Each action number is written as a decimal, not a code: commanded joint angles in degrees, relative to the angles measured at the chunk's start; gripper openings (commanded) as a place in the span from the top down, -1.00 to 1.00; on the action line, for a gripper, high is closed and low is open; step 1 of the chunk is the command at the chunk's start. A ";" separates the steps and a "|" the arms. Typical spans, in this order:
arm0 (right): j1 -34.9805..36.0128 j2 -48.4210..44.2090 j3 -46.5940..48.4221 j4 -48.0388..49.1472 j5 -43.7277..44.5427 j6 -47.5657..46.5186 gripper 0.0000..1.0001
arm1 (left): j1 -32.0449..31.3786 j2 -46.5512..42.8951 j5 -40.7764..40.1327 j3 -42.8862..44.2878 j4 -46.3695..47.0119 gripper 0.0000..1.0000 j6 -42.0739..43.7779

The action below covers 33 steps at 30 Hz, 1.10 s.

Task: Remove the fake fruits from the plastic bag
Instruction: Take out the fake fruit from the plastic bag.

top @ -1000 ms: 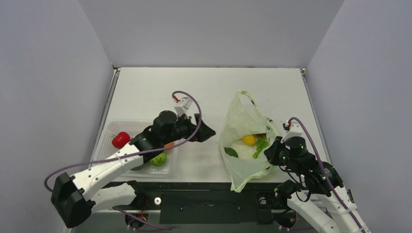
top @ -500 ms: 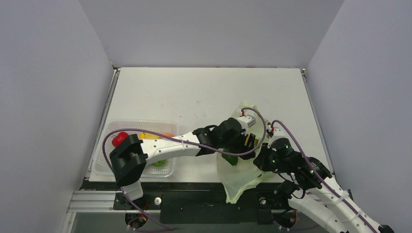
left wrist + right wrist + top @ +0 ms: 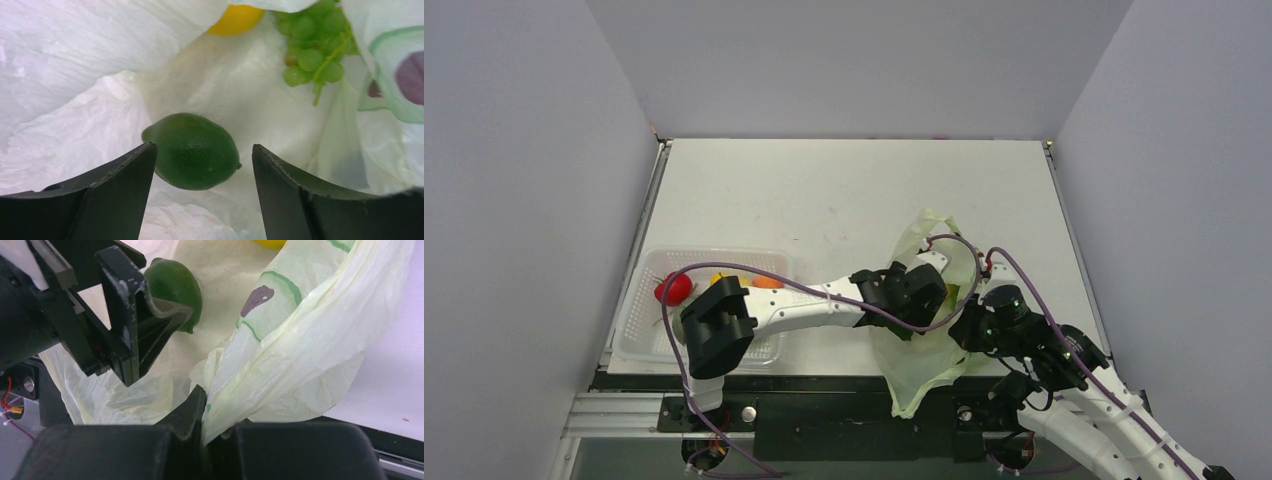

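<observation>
The pale yellow-green plastic bag (image 3: 921, 355) lies at the near right of the table. My left gripper (image 3: 932, 303) is open inside its mouth. In the left wrist view a dark green lime (image 3: 192, 150) lies on the bag's floor (image 3: 75, 65) between the open fingertips of the left gripper (image 3: 202, 147), with a gap on the right side. A yellow fruit (image 3: 235, 17) and green grapes (image 3: 312, 50) lie further in. My right gripper (image 3: 205, 405) is shut on the bag's edge (image 3: 310, 340) and holds the mouth up. The lime (image 3: 180, 285) also shows there beside the left fingers (image 3: 122, 315).
A clear latticed basket (image 3: 639, 325) stands at the near left with a red fruit (image 3: 672, 288), a yellow one (image 3: 719, 280) and an orange one (image 3: 767, 283) in it. The left arm stretches across from the basket to the bag.
The left gripper moved from between the basket and the bag to the right and into the bag's mouth, then reached lower. The right gripper pulled the bag's edge inward and held it.
</observation>
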 commanded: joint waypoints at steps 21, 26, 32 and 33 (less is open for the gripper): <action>0.52 -0.44 5.87 -2.10 10.50 0.06 1.00 | 0.36 12.86 4.36 15.98 -3.05 0.62 4.84; 0.48 -1.44 7.90 -4.03 13.99 -0.09 1.00 | 0.43 10.26 7.42 17.38 0.50 1.00 5.61; 0.54 -1.93 7.34 -4.36 16.66 0.82 1.00 | 0.58 2.56 8.94 12.20 6.24 1.00 4.79; 0.51 -1.96 7.24 -4.41 16.85 0.80 1.00 | 0.88 -0.08 9.10 10.88 8.41 1.00 4.10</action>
